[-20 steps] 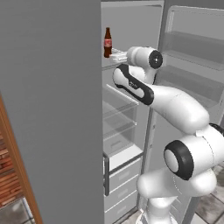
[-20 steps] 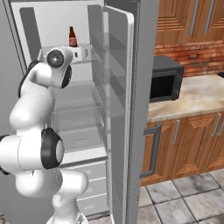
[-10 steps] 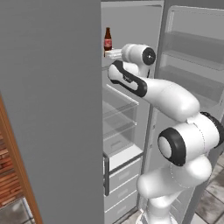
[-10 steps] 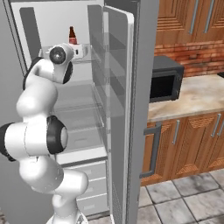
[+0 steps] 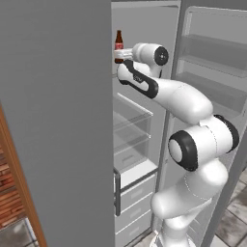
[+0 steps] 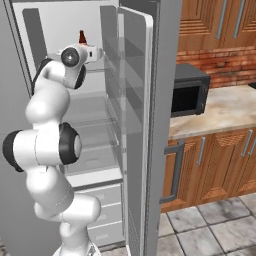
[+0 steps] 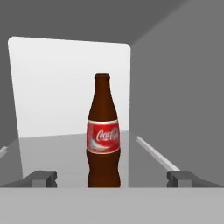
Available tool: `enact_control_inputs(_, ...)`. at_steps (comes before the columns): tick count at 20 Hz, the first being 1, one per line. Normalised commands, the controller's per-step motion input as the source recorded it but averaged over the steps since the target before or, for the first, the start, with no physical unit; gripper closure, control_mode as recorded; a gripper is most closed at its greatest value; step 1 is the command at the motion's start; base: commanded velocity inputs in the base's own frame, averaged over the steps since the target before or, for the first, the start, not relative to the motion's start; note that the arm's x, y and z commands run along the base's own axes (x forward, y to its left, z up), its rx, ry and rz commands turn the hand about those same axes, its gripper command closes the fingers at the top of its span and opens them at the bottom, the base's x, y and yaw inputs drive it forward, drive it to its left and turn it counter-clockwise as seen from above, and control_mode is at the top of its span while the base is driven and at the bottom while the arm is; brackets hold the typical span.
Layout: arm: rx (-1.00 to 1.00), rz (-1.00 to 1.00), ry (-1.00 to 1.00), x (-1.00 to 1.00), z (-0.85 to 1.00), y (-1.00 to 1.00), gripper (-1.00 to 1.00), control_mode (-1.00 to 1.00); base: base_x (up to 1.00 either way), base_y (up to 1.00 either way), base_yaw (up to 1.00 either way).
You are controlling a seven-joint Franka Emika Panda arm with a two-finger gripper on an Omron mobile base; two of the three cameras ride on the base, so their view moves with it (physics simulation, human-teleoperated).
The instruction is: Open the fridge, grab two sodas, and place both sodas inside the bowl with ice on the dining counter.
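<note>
The grey fridge [image 5: 58,120] has its right door [image 6: 145,125] swung open onto a white interior. On the top glass shelf [image 7: 65,151] stands the slim dark-brown cola bottle [image 7: 103,135] with a red label, upright; it also appears as the bottle [image 5: 118,47] and the bottle [image 6: 82,37] in the base views. My gripper [image 7: 111,179] is open just in front of it, one fingertip on each side of its base, not touching. From the left base view the gripper [image 5: 121,61] sits at the shelf's front edge. The red can, the bowl with ice and the dining counter are out of view.
Lower glass shelves [image 5: 132,120] and white drawers [image 5: 135,193] fill the fridge below my arm. The open door with its shelves stands close on the right. Beyond it are a black microwave [image 6: 190,95], a marbled wall counter [image 6: 220,112] and wooden cabinets [image 6: 215,160].
My arm has stretched further into the fridge, carrying the hand up and in toward the bottle on the top shelf. The bottle has not moved.
</note>
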Motion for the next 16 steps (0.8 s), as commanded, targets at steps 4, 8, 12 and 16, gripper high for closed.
enact_control_inputs(4,0.00,0.00,0.00,0.32,0.00,0.03,-1.00,-1.00,0.00,0.00,0.00)
enact_control_inputs(8,0.00,0.00,0.00,0.29,0.00,0.03,-1.00,-1.00,0.00,0.00,0.00)
enact_control_inputs(12,0.00,0.00,0.00,0.32,0.00,0.09,-1.00,-1.00,0.00,0.00,0.00)
enact_control_inputs(16,0.00,0.00,0.00,0.30,0.00,0.17,-1.00,-1.00,0.00,0.00,0.00)
